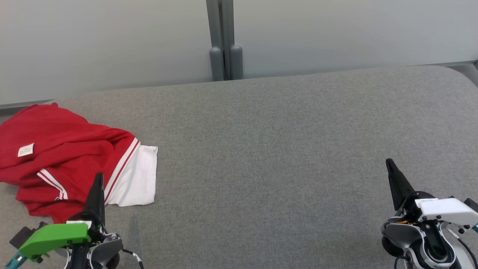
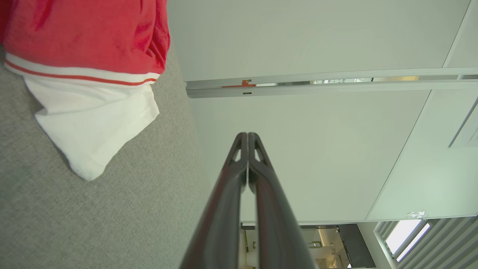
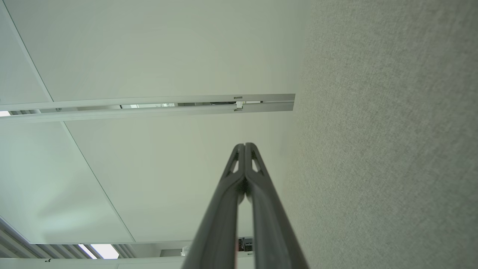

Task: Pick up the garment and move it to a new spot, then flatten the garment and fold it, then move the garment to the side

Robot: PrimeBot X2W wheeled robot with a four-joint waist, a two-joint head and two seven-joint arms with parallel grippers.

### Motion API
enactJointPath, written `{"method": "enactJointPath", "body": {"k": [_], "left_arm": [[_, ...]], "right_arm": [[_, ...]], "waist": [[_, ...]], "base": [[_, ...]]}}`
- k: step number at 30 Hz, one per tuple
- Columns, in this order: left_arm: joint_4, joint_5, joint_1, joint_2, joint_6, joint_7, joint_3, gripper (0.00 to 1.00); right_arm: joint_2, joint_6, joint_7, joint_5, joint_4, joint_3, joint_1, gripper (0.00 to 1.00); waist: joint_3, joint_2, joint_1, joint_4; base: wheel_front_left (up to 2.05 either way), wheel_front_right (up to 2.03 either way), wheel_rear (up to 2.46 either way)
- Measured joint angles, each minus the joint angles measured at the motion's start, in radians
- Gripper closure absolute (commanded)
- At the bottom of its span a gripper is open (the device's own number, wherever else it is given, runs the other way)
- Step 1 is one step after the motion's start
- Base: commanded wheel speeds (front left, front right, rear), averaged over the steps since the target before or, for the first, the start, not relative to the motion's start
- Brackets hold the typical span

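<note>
We logged the garment (image 1: 56,157), a red top with white stripes, crumpled at the far-left end of the counter (image 1: 280,149); one white sleeve (image 1: 136,179) stuck out toward the middle; a small label (image 1: 26,150) faced up on the red part.

The left tool (image 1: 98,178) had its fingers pressed together with nothing between them; in the head view its tip overlapped the garment's near edge; in the left wrist view the fingers pointed past the sleeve toward the wall, so we judged it beside the cloth, though contact we could not tell. The right tool (image 1: 390,164) was likewise closed tight and empty, well apart from the garment at the near right.

We judged the step in hand to be the pick-up, not yet begun. To do it well, the left tool should spread its fingers first, then come down on a bunched ridge of red cloth, not the thin sleeve hem; pinching several layers should hold better than one; lift high enough that the sleeve hangs free before carrying toward the middle, or it may drag; the right tool could take a second hold on the sleeve side.
</note>
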Motion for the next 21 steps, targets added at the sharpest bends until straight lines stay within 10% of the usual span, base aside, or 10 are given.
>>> {"method": "enactJointPath", "body": {"k": [21], "left_arm": [[0.0,0.0,0.0,0.0,0.0,0.0,0.0,1.0]], "right_arm": [[0.0,0.0,0.0,0.0,0.0,0.0,0.0,1.0]], "waist": [[0.0,0.0,0.0,0.0]], "base": [[0.0,0.0,0.0]]}}
